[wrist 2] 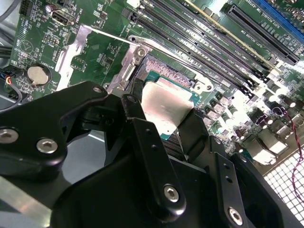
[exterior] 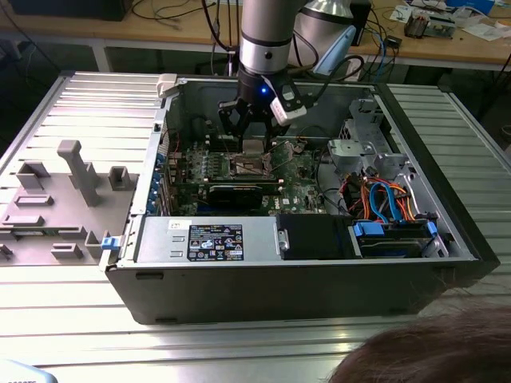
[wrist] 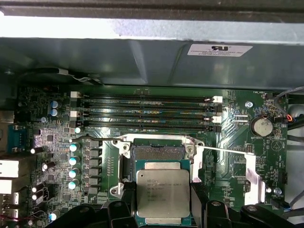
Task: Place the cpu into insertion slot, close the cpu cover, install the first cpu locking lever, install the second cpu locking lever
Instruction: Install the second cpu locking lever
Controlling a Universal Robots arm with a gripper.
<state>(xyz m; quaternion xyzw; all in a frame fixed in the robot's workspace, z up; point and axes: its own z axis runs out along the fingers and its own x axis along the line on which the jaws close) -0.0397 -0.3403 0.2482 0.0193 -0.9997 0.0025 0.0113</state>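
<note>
My gripper [exterior: 254, 134] hangs inside the open computer case, shut on the cpu [exterior: 254, 145]. In the first wrist view the cpu [wrist: 163, 192], a flat square chip with a silver-grey top, sits between the black fingers [wrist: 118, 210]. It hovers just short of the insertion slot [wrist: 156, 152], partly overlapping its near edge. The second wrist view has the cpu [wrist 2: 164, 107] tilted above the slot [wrist 2: 159, 69]. A silver frame, the cpu cover [wrist: 251, 171] as far as I can tell, lies swung open beside the slot, with a thin lever rod [wrist: 228, 151] along it.
Long memory slots [wrist: 147, 114] run beside the insertion slot. A black graphics card [exterior: 239, 191] lies nearer the case front, a power supply [exterior: 204, 239] at the front wall, drive cages and cables [exterior: 383, 199] on the exterior view's right. A grey fixture [exterior: 64, 191] stands outside.
</note>
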